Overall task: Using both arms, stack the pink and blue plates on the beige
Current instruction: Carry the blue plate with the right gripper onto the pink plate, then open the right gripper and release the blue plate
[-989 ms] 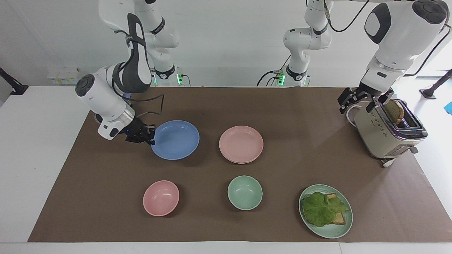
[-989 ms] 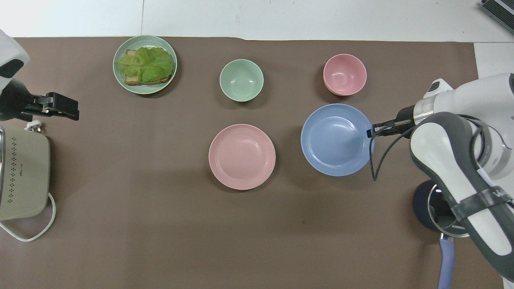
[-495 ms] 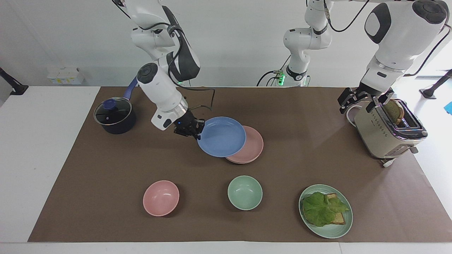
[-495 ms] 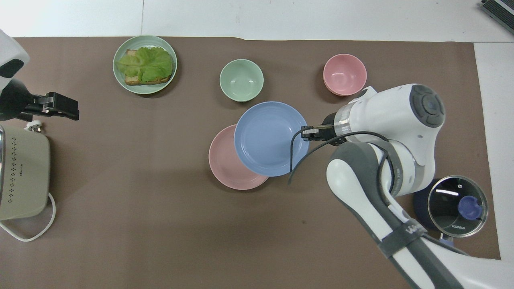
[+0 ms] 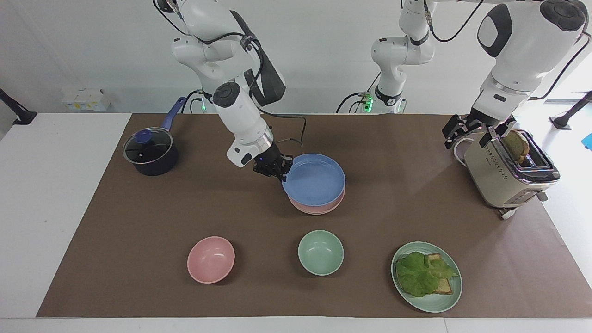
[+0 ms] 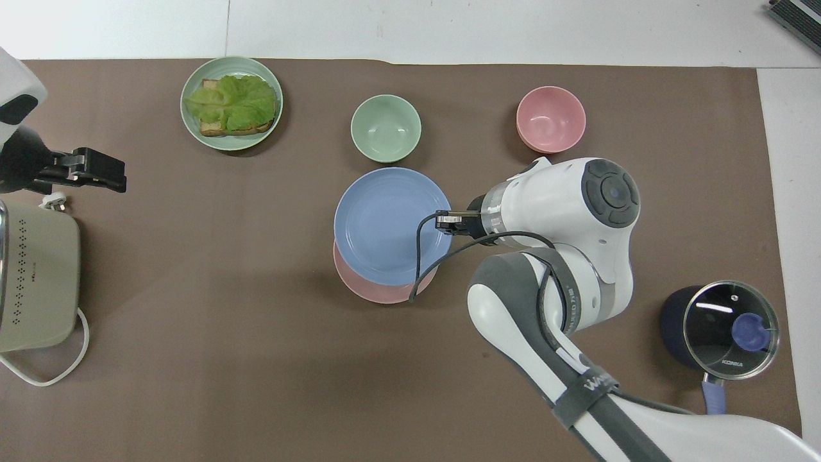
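Two plates already overlap at mid-counter: our right gripper (image 5: 280,172) grips the rim of the blue plate (image 5: 314,179) and holds it tilted just over the pink plate (image 5: 319,206), whose edge peeks out underneath. No beige plate shows, though a pale sliver under the pink one may be it; we cannot tell. To finish this step well, we judge we should level the blue plate, centre it over the pink rim, lower until it seats, and only then let go, drawing the jaws out sideways so the stack does not shift. Our left gripper (image 5: 471,132) waits with jaws spread beside the toaster (image 5: 506,173). A second ago the blue plate was held over the counter toward the right arm's end, apart from the pink one; half a second ago it covered only part of it. The saucepan (image 5: 150,152) was then hidden by the arm.
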{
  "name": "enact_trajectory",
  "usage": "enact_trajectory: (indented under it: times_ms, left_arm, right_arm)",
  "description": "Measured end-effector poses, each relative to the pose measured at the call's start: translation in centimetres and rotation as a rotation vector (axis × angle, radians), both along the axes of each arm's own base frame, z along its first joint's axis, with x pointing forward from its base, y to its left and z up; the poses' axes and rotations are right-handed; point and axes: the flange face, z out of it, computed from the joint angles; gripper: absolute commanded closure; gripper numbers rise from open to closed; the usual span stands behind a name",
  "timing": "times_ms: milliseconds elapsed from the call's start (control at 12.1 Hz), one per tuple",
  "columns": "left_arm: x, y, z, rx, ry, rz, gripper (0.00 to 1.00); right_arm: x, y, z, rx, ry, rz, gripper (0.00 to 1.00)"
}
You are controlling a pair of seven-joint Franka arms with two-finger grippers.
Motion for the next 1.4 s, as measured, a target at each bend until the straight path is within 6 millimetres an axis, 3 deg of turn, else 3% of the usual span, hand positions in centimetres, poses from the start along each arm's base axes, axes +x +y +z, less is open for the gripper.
enact_trajectory:
  times_ms: [495, 907, 1154, 1236, 1319, 1401]
  left_arm:
    - [0.0, 0.0, 0.0, 0.0, 0.0, 0.0, 0.0]
    - [0.0, 0.0, 0.0, 0.0, 0.0, 0.0, 0.0]
    - [0.0, 0.0, 0.0, 0.0, 0.0, 0.0, 0.0]
    - [0.0, 0.0, 0.0, 0.0, 0.0, 0.0, 0.0]
    - [0.0, 0.0, 0.0, 0.0, 0.0, 0.0, 0.0]
    - [0.0, 0.0, 0.0, 0.0, 0.0, 0.0, 0.0]
  right_arm:
    - [-0.4, 0.5, -4.2, -0.016, 0.048, 0.002, 1.0]
    - [-0.7, 0.7, -5.2, -0.017, 0.035, -0.001, 1.0]
    - [-1.2, 2.3, -6.2, -0.012, 0.009, 0.012, 1.0]
    - [-1.4, 2.6, -6.4, -0.013, 0.012, 0.018, 0.93]
    - [-1.5, 2.7, -6.5, -0.014, 0.014, 0.019, 0.61]
    - [-1.5, 2.6, -6.5, -0.015, 0.014, 0.018, 0.39]
